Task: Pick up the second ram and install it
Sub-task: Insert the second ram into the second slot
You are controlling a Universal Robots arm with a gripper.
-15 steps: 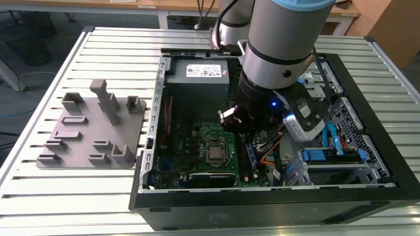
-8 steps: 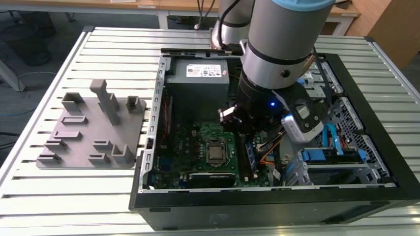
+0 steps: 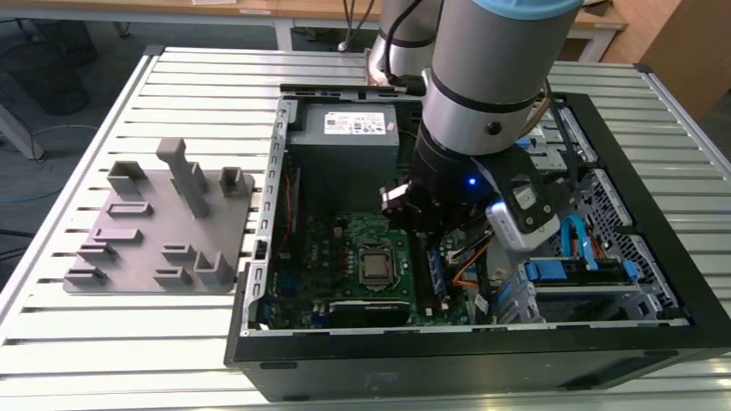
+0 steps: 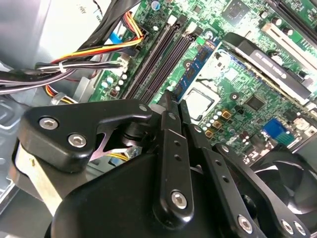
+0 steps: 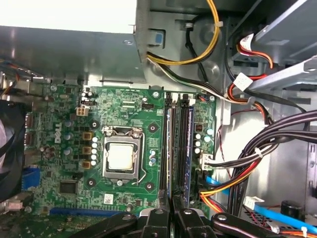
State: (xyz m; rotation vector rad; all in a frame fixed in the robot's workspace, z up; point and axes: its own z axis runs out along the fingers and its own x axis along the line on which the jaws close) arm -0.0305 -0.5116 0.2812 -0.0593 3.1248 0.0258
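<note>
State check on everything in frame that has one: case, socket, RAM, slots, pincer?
PC case: open, side panel off, lying flat.
CPU socket: processor in, no cooler fitted.
ram stick: standing on edge in the slot nearest the CPU socket.
neighbouring memory slot: empty.
pincer: shut on one end of the ram stick.

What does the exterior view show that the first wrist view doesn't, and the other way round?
Exterior view: the arm and the gray fixture on the slatted table. First wrist view: the end effector, shut, at one end of a blue ram standing in its slot. Both: the green motherboard and its CPU socket.
</note>
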